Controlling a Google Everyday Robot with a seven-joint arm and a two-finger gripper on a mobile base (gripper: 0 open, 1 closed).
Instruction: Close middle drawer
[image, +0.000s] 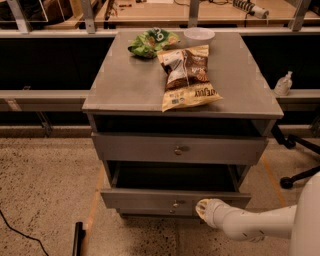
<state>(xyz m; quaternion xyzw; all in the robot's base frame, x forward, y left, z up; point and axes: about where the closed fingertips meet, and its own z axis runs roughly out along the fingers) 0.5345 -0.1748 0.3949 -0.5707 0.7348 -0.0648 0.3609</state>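
Gripper (204, 210) meeting the pulled-out middle drawer (145, 198)

The gripper is sitting low at the right, its rounded end resting against the drawer front just right of the knob (175, 203); its spread cannot be told. The middle drawer is standing open below the upper drawer (140, 148). A brown chip bag (187, 75) and a green bag (152, 42) are lying on the cabinet top (125, 85).

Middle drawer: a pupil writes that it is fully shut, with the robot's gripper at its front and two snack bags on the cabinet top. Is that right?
No. The camera view shows the middle drawer pulled out, not shut. The gripper is at its front, and the brown bag and green bag lie on the cabinet top.
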